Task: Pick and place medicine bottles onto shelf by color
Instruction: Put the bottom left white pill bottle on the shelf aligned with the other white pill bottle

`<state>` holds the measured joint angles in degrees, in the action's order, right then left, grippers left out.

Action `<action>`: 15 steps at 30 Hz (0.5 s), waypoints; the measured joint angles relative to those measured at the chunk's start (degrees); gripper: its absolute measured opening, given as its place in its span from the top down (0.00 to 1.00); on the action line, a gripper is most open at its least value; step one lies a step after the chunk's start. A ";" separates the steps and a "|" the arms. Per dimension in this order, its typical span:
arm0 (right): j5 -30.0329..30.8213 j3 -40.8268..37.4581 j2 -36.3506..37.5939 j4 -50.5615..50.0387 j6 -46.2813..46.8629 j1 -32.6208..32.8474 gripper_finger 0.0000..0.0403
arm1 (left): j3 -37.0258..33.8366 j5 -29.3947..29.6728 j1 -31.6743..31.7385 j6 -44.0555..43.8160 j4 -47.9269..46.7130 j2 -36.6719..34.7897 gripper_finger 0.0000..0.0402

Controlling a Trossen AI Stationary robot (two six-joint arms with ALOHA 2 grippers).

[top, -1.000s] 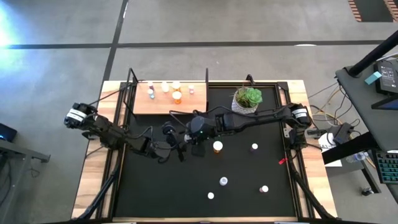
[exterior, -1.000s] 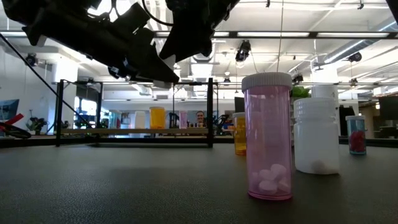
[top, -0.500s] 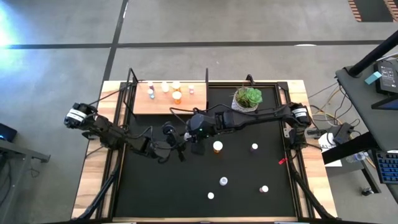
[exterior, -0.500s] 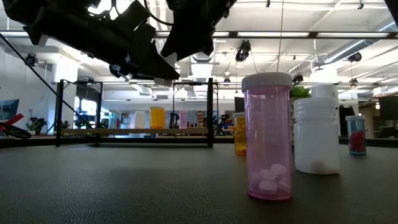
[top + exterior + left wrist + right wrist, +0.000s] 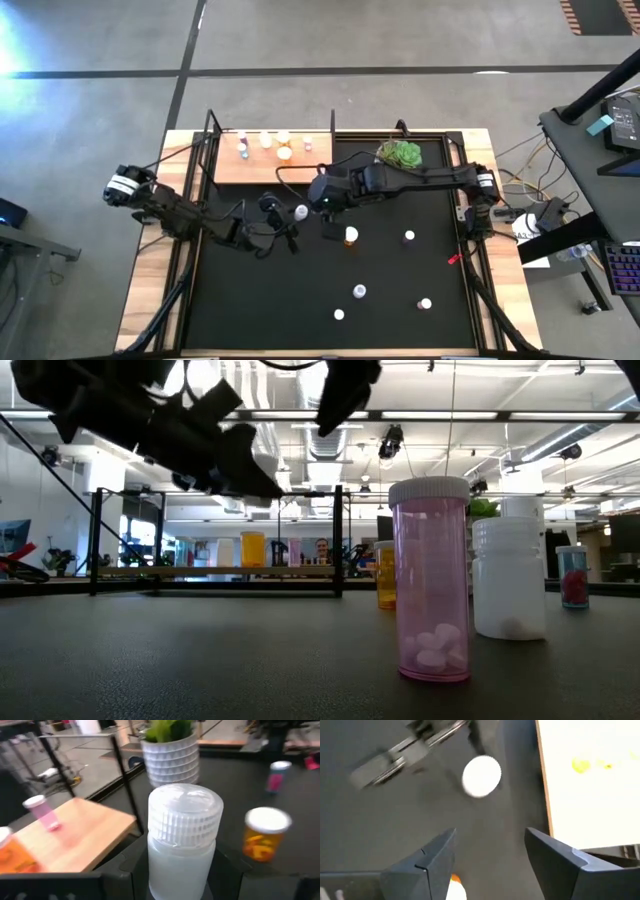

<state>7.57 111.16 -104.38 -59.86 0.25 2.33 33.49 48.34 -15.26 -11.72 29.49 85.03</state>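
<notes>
1. Your left claw (image 5: pixel 296 215) is clamped on a white bottle (image 5: pixel 183 837), held upright between its fingers above the black mat (image 5: pixel 400 290)
2. Just beyond it, your right claw (image 5: pixel 490 852) stands wide open with nothing in it; the white bottle's cap shows ahead of its fingers
3. An orange bottle (image 5: pixel 350 236) stands near, beside the right claw
4. Farther off, the shelf (image 5: pixel 262 165) carries several bottles, on the worktop (image 5: pixel 150 270)

Plant pot (image 5: pixel 399 156) beside shelf (image 5: pixel 268 163)
</notes>
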 joint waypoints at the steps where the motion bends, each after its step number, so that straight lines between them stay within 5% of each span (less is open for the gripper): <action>1: 0.02 0.53 0.04 -1.78 -0.51 0.02 0.43 | -0.35 0.54 0.51 0.03 -0.02 -0.01 0.66; 7: 4.97 -2.34 1.61 -5.05 -1.63 -0.14 0.45 | -1.81 1.67 5.20 0.07 -4.08 -1.87 0.66; 15: 6.17 -20.45 13.49 3.23 1.83 -2.40 0.45 | -1.77 -1.48 11.50 -4.87 -19.53 -10.76 0.66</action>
<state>13.74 90.71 -90.89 -56.63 2.08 -0.07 31.72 46.86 -3.76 -16.59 9.96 74.27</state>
